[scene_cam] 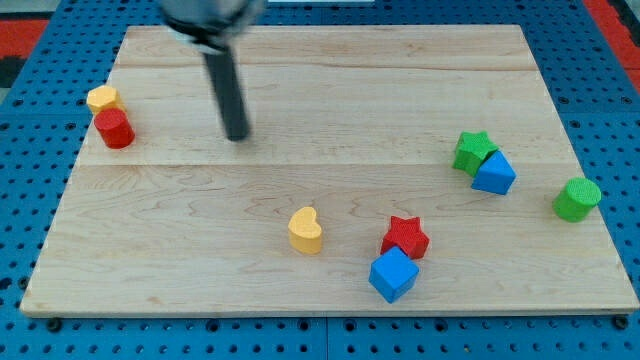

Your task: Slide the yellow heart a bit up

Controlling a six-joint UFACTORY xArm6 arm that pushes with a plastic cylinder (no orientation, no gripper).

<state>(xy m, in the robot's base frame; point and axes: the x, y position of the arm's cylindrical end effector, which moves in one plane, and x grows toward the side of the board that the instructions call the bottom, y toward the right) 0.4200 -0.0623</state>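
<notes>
The yellow heart (306,230) lies on the wooden board (330,90) below its middle, toward the view's bottom. My tip (238,137) is the lower end of a dark rod coming down from the view's top. It stands well above and to the left of the yellow heart, with bare wood between them. It touches no block.
A red star (405,237) and a blue cube (393,275) sit right of the heart. A green star (473,150), a blue block (495,174) and a green cylinder (577,199) are at the right. A yellow block (102,98) and a red cylinder (115,129) are at the left edge.
</notes>
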